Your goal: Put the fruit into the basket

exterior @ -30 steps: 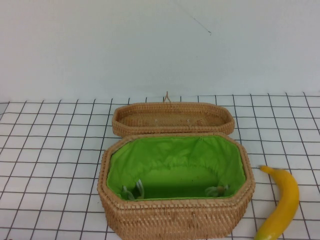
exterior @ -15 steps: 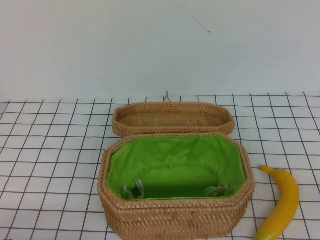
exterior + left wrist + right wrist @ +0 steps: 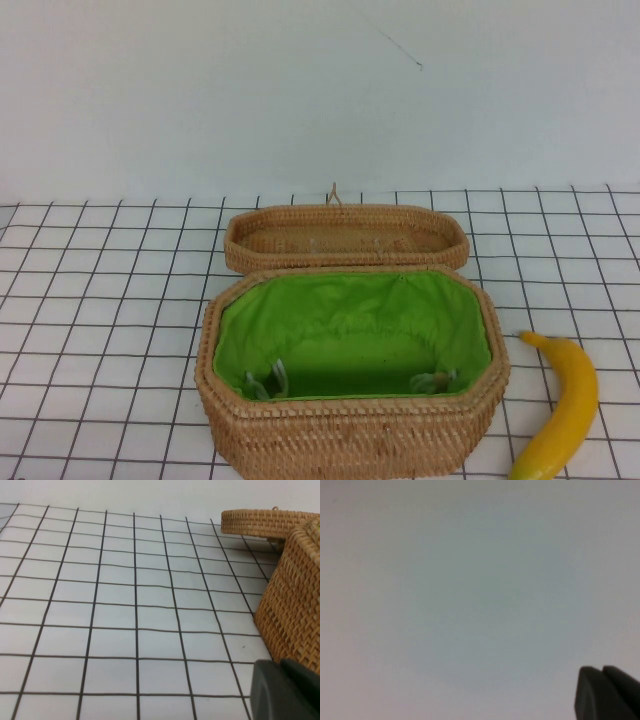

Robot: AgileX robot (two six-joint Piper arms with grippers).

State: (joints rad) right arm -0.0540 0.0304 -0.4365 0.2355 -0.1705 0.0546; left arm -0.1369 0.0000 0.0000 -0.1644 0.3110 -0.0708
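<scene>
**Banana waiting on the table, both arms out of the overhead shot**

High view: I am seeing the basket (image 3: 352,370) standing open at near centre of the table (image 3: 100,300), its green lining bare. The lid (image 3: 345,236) is lying just beyond it on the far side. The banana (image 3: 563,404) is lying on the table just right of the basket, apart from its wall, curving toward the near edge. Neither arm is showing here.

Left wrist view: I am looking across the grid toward the basket's wicker side (image 3: 295,610) with the lid (image 3: 260,522) behind. Only a dark corner of the left end effector (image 3: 282,690) is showing, low beside the basket's left; I cannot tell whether it is spread or pressed together.

Right wrist view: the camera is facing blank wall. A dark edge of the right end effector (image 3: 605,692) is showing, and I cannot tell its state either.

I am judging the banana light, rigid enough not to sag, and glossy, so slippery under the pads. I would be pinching it across its thick middle, not the tapered ends, and lowering it lengthwise, since it looks nearly as long as the basket's inside.
</scene>
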